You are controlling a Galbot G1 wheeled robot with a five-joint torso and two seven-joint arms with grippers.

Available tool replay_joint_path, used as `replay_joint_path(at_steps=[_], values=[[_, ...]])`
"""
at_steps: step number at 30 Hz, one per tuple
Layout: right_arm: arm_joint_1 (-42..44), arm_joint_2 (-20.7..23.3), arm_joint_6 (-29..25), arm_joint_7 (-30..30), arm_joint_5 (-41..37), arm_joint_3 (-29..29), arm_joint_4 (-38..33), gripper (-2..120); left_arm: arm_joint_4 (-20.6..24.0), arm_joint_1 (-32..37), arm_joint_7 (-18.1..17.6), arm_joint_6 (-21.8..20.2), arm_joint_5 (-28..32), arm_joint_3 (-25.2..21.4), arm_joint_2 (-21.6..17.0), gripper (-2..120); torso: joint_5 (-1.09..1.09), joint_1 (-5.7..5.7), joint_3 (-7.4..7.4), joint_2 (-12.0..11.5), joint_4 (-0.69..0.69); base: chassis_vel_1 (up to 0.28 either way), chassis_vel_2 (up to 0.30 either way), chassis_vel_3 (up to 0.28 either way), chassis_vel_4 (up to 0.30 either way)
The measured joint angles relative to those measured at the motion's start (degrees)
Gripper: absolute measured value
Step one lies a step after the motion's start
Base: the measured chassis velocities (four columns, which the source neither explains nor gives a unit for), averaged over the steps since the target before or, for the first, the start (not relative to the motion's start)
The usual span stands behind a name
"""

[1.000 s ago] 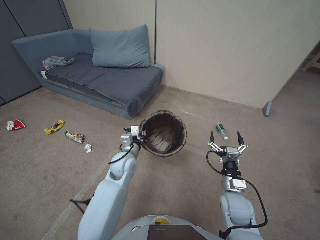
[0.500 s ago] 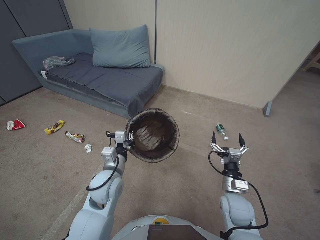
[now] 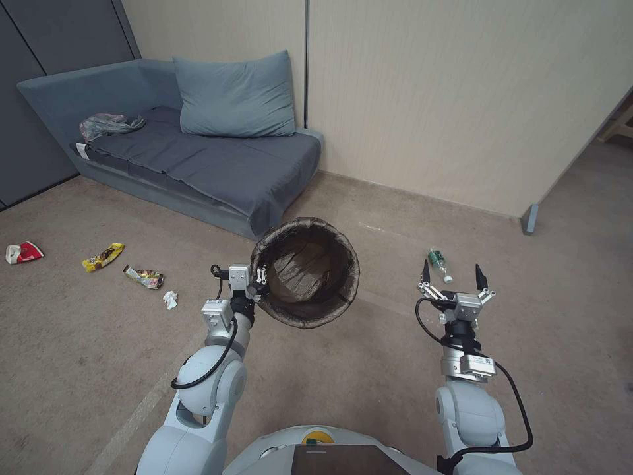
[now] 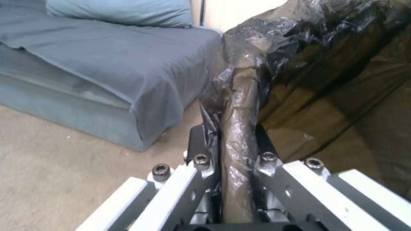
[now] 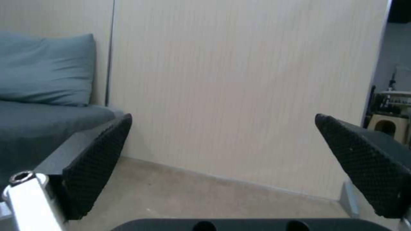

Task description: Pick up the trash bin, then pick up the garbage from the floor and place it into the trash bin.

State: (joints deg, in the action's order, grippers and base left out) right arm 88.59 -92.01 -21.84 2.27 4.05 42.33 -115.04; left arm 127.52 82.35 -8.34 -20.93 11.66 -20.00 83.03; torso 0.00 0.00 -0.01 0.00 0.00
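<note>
the round trash bin (image 3: 305,272), lined with a crinkled dark brown plastic bag folded over its rim, hangs tipped in the middle of the head view, its mouth turned toward the camera, lifted clear of the beige-brown short-pile carpet floor (image 3: 79,356). the left gripper (image 3: 258,288) sits at the bin's lower-left edge; in the left wrist view its fingers (image 4: 201,144) are closed tight on the bag-covered rim (image 4: 237,134), 1 on each side of the wall.

right of centre in the head view the right gripper (image 3: 453,276) hangs above the carpet with its 2 black textured fingers (image 5: 96,166) spread wide and nothing between them. the small green plastic bottle (image 3: 437,262) lies on the floor just above its left fingertip.

at the left of the frame, well apart from the bin, 4 bits of litter lie in a row: a red-and-white wrapper (image 3: 20,252), a yellow wrapper (image 3: 102,256), another printed wrapper (image 3: 144,276) and a crumpled white tissue (image 3: 171,300). a grey-blue sofa (image 3: 198,165) with a cushion (image 3: 234,95) fills the upper left.
</note>
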Motion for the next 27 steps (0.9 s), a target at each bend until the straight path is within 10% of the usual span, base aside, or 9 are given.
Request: replay_joint_path(at_steps=[27], values=[[-1.9, 0.9, -4.4, 0.6, 2.9, 0.7, 2.7, 100, -1.3, 0.0, -0.1, 0.1, -0.5, 0.5, 0.0, 4, 0.00, 0.00, 0.00, 0.0, 0.01, -0.144, 0.149, 0.147, -0.146]])
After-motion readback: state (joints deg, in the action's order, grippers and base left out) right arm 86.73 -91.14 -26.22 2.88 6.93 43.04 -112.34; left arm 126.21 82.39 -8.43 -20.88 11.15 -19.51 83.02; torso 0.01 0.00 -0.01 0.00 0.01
